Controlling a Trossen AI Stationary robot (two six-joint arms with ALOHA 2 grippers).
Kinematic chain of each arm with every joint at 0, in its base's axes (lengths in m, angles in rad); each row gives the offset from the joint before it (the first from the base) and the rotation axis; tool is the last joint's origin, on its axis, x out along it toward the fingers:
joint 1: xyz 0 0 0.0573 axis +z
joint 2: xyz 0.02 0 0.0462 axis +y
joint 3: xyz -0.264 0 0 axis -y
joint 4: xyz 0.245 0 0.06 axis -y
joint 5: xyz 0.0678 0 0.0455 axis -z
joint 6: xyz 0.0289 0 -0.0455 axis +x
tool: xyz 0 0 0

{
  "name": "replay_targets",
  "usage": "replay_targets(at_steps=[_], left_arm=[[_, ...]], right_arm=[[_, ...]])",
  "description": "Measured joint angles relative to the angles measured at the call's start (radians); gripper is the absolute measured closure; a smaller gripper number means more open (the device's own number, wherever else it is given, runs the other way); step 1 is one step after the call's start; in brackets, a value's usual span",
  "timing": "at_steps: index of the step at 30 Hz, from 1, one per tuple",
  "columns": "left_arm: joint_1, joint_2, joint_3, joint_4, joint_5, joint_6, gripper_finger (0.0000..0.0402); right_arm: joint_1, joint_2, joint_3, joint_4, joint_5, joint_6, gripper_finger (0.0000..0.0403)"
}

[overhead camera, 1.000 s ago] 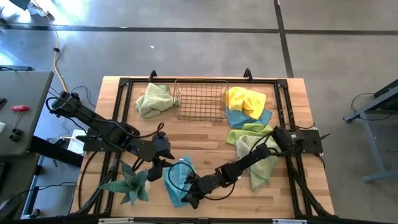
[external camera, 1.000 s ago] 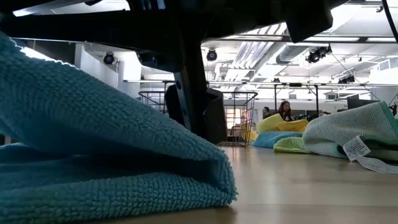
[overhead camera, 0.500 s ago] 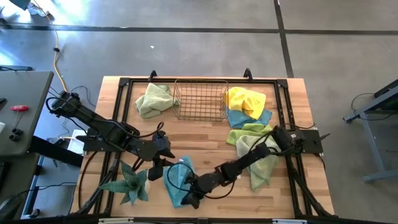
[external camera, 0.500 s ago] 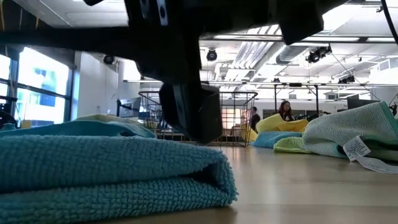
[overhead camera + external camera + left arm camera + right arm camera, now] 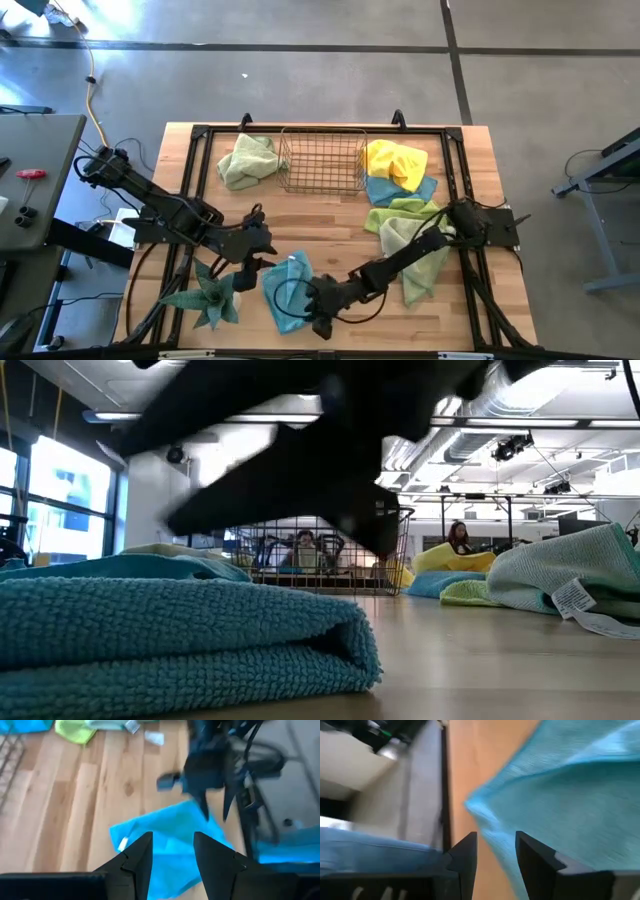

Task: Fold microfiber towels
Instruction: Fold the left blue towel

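Lying near the table's front edge, the blue towel (image 5: 287, 292) is folded over on itself, its long axis running roughly front to back, with the fold's rounded edge showing at table height (image 5: 330, 645). The right gripper (image 5: 318, 322) sits just beside its front right corner, fingers parted with nothing between them; in its own wrist view the cloth (image 5: 560, 795) fills only the right half, with the table edge and floor to the left. The left gripper (image 5: 247, 272) hovers at the towel's left edge, next to the green plant (image 5: 208, 296), fingers also spread and empty, with the towel (image 5: 165, 840) in front of them. From table height the arms are only a dark smear, so contact with the cloth cannot be judged there. Farther back, the wire basket (image 5: 322, 160) stands between a pale green towel (image 5: 246, 160) and a heap of 3 or 4 towels: yellow (image 5: 396, 160), blue, lime (image 5: 392, 214) and pale green (image 5: 422, 262), partly covered by the right arm.
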Motion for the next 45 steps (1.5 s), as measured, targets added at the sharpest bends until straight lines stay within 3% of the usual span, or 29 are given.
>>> replay_targets(at_steps=[6,12,17,31,37,45], left_arm=[[-0.026,0.040,0.001,-0.030,-0.116,0.008,0.0268],[-0.026,0.159,0.001,-0.014,-0.129,0.009,0.0268],[-0.024,0.279,0.000,0.023,-0.110,0.060,0.0268],[-0.027,0.518,0.000,0.394,0.070,0.253,0.0268],[-0.016,0.583,0.000,0.337,0.072,0.196,0.0268],[-0.048,0.549,0.000,0.143,0.068,0.102,0.0268]], right_arm=[[0.032,-0.016,0.000,-0.069,0.117,-0.034,0.0297],[0.030,-0.016,0.000,-0.075,0.141,-0.067,0.0302],[0.027,-0.016,0.000,-0.083,0.133,-0.086,0.0302],[0.035,-0.014,0.000,-0.133,0.131,-0.086,0.0302],[0.035,-0.014,0.000,-0.140,0.131,-0.094,0.0302],[0.035,-0.014,0.000,-0.143,0.132,-0.098,0.0302]])
